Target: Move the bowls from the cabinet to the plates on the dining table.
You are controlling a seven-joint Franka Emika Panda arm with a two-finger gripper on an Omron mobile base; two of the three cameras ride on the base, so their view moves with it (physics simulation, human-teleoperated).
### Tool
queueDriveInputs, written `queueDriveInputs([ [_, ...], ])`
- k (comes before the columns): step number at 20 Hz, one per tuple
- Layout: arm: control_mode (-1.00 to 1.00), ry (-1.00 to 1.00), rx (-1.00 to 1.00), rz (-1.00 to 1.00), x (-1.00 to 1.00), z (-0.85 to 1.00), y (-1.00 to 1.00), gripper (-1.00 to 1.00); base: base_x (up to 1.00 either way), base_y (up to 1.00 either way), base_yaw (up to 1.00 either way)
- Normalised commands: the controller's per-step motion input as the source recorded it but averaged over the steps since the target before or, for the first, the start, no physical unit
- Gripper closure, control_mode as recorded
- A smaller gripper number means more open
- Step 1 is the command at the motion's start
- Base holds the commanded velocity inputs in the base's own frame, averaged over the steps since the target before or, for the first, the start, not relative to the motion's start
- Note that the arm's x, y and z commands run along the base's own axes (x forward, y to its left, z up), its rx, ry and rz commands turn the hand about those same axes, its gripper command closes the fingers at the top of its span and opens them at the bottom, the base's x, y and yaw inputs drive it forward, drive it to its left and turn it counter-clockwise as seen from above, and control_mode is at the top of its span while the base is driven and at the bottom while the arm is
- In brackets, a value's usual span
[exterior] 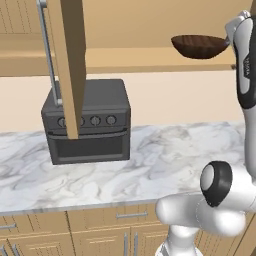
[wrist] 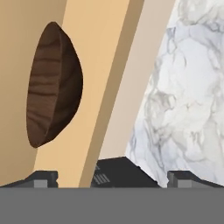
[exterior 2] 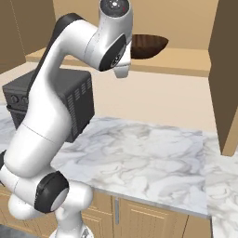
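Observation:
A dark brown wooden bowl rests on the bottom shelf of the open cabinet, near its front edge. The same bowl shows partly behind my hand in the right base view. In the hand view the bowl appears turned on its side at the upper left, apart from my fingertips. My gripper is open, its two tips spread wide with nothing between them, and it hangs close beside the bowl. The plates and the dining table are out of view.
The cabinet's open door with its long silver handle juts out on the left; the other door stands on the right. Below lie a marble counter and a black oven, with drawer fronts underneath.

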Motion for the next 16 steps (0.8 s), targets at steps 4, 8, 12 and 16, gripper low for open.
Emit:
queueDriveInputs([
  [4,-1.00,0.00,0.01,0.05,0.37,0.00,-0.14,-1.00,0.00,0.00,0.00],
  [8,-1.00,-0.01,0.02,0.06,0.36,0.01,-0.14,-1.00,0.00,0.00,0.00],
  [12,-1.00,-0.04,0.01,0.05,0.30,0.00,-0.13,-1.00,0.00,0.00,0.00],
  [16,-1.00,-0.05,0.00,0.04,0.31,0.01,-0.12,-1.00,0.00,0.00,0.00],
])
